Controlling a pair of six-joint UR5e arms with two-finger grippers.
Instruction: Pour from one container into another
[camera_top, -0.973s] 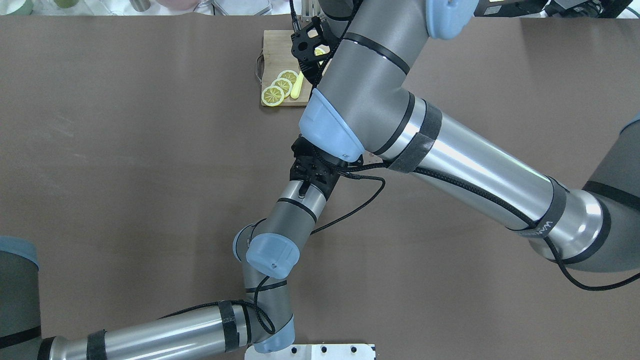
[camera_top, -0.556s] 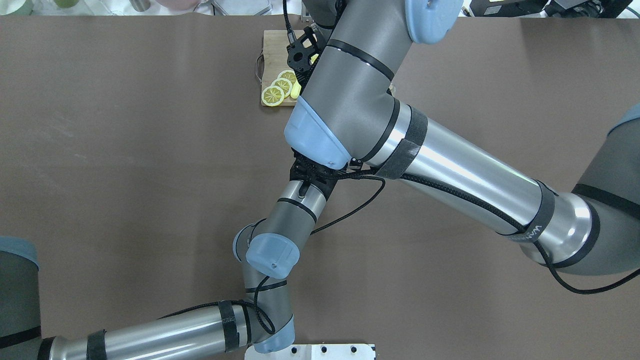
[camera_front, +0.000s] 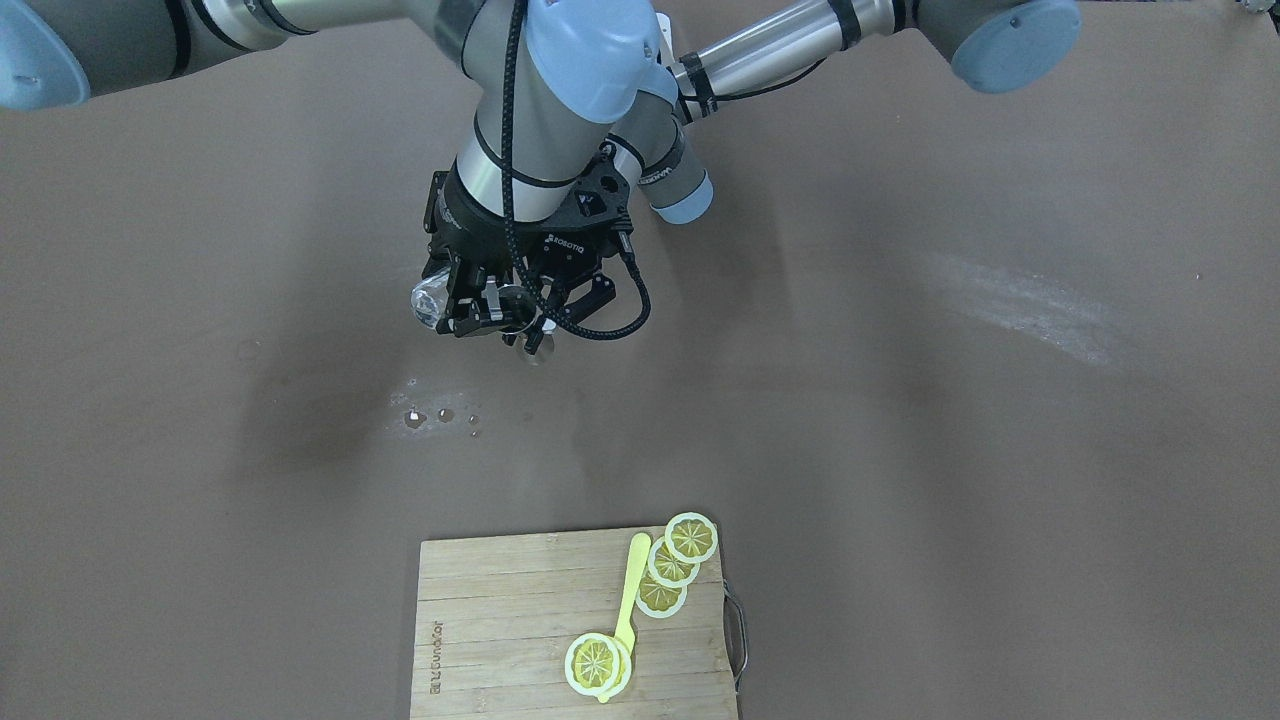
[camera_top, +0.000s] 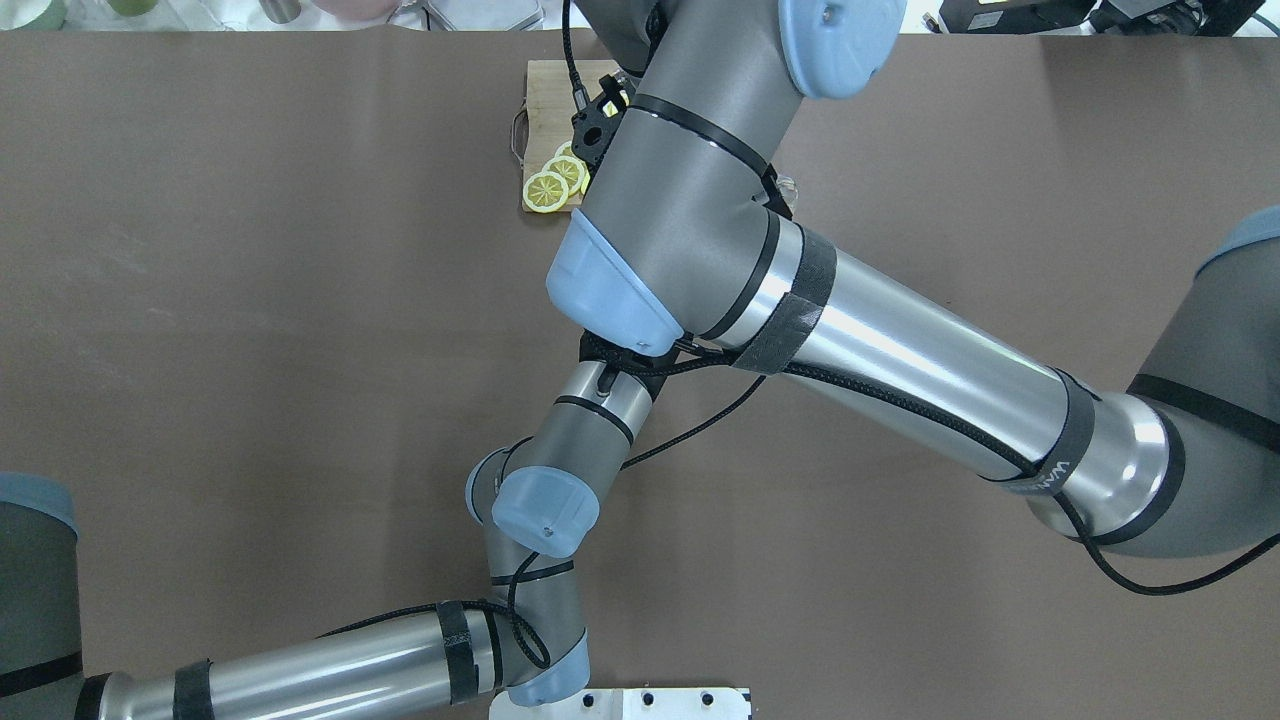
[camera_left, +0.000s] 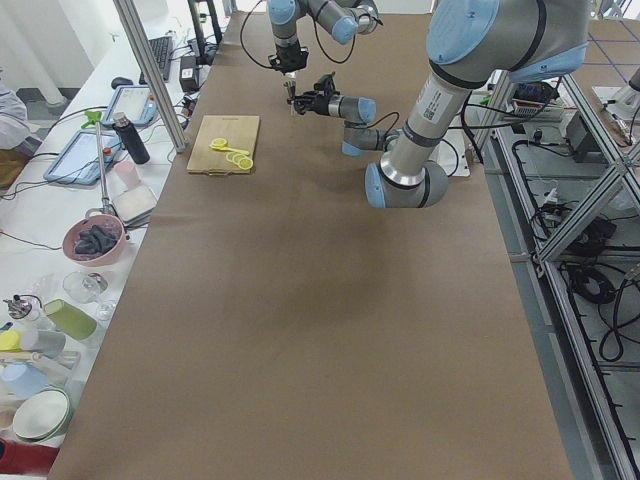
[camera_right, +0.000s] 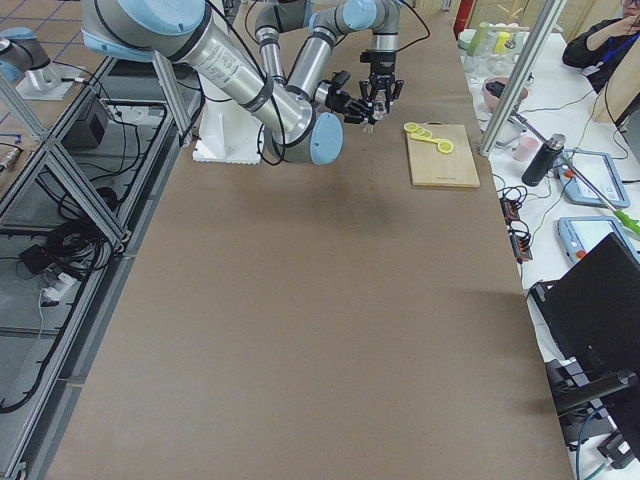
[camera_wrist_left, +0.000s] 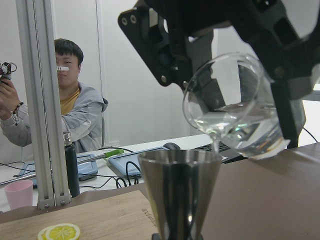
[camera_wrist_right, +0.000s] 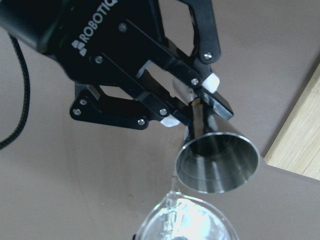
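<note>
left wrist-mounted view: the right pincer (camera_wrist_left: 252, 117) is clamped on the glass cup (camera_wrist_left: 232, 105), one finger on each side. the cup is tipped with its lip low over the jigger (camera_wrist_left: 179, 195), which stands upright just below that pincer. the cup is part full of clear water (camera_wrist_left: 245, 135), and a thin stream runs off the lip into the jigger's top cone. way past the pincer there's a guy in a grey hoodie (camera_wrist_left: 70, 107), plus a lemon slice (camera_wrist_left: 59, 232) on a cutting board (camera_wrist_left: 105, 217). right wrist-mounted view: the left pincer (camera_wrist_right: 191, 102) is closed tight on the jigger's narrow waist, pads touching it from both sides. the open cone sticks out past its fingertips, and the cup's rim is just beside that cone. exterior front-facing view: both pincers meet over the table (camera_front: 950, 450). the cup is at the right pincer's fingertips on the side away from the left pincer, and the jigger pokes out at the left pincer's tips. a few water drops (camera_front: 415, 418) sit on the table near the right pincer, on the board's side. overhead exterior view: the right arm covers both pincers, so i can't tell their grip from here. exterior left and exterior right views: both pincers are tiny and far off, and i can't tell there either.
</note>
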